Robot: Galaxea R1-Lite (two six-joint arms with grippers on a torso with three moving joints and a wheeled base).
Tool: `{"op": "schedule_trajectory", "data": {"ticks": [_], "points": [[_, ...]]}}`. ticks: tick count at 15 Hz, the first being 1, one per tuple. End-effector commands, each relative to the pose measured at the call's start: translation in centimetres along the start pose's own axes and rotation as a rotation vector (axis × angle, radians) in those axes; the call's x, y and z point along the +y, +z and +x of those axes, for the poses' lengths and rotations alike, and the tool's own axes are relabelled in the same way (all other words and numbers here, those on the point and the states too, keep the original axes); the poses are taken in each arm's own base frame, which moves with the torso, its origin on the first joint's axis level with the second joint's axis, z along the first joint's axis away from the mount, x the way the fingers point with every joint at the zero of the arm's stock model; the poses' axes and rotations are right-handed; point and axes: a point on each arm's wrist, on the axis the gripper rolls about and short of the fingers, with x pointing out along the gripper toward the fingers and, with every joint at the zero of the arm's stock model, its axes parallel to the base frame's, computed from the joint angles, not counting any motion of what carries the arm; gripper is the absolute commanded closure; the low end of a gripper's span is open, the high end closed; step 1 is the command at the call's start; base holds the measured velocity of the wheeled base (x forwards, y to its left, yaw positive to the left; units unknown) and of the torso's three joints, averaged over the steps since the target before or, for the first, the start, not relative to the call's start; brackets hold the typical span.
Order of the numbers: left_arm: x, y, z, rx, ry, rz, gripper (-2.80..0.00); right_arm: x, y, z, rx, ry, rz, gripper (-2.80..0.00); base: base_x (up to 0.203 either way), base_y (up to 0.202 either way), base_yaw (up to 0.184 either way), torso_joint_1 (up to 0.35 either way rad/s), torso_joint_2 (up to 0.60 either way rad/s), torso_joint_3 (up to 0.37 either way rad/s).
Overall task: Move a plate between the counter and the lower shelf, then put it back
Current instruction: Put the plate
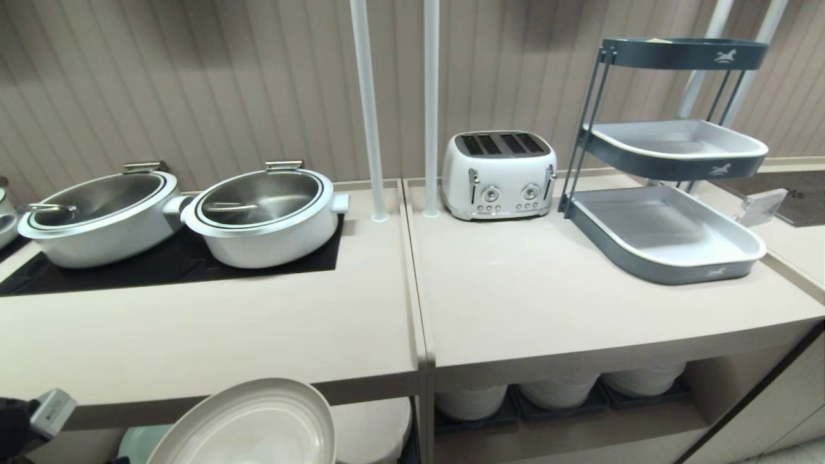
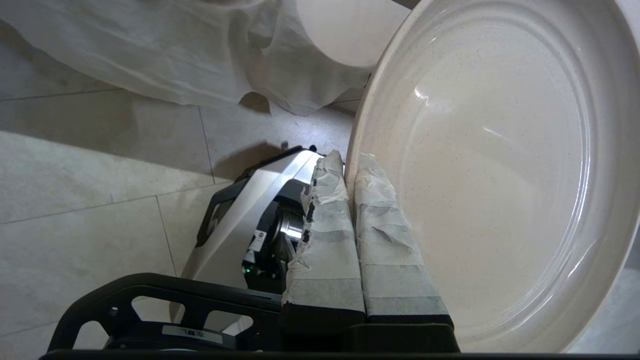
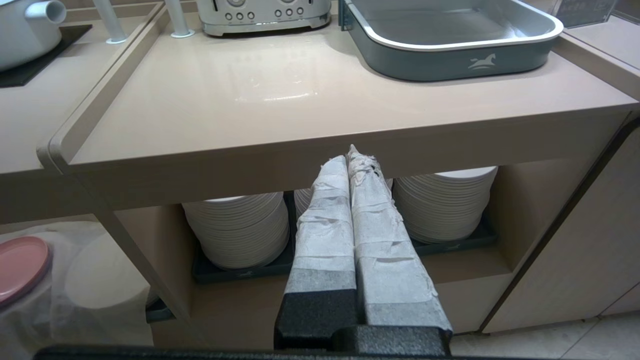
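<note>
The cream plate (image 1: 248, 425) hangs tilted in the air just in front of and below the counter (image 1: 193, 335) edge, its face toward me. My left gripper (image 2: 348, 162) is shut on the plate (image 2: 500, 175), one taped finger on each side of the rim. Only the left wrist (image 1: 38, 415) shows in the head view, at the lower left. Behind the plate is the lower shelf with its white draped cloth (image 2: 150, 50). My right gripper (image 3: 352, 157) is parked, shut and empty, pointing at the recess under the toaster worktop.
Two white pots (image 1: 97, 216) (image 1: 264, 216) stand on the black hob panel (image 1: 161, 264). A toaster (image 1: 497, 174) and a grey tiered tray rack (image 1: 664, 232) occupy the adjoining worktop, with white plate stacks (image 3: 240, 230) below. A pink plate (image 3: 20, 267) and a mint-green plate (image 1: 138, 441) lie on the lower shelf.
</note>
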Motion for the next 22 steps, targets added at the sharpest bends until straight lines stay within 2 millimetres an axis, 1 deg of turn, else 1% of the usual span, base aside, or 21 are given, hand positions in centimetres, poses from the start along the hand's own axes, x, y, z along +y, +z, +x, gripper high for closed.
{"op": "schedule_trajectory", "data": {"ticks": [1,22], "points": [[-0.05,-0.03,0.03,0.006,-0.005,0.001,0.0,0.0,0.0,0.0,0.0,0.0,0.0,0.0,0.0,0.0,0.0,0.0,0.0,0.0],[-0.07,0.03,0.04,0.015,-0.021,-0.023,0.0,0.0,0.0,0.0,0.0,-0.001,0.0,0.0,0.0,0.0,0.0,0.0,0.0,0.0]]}}
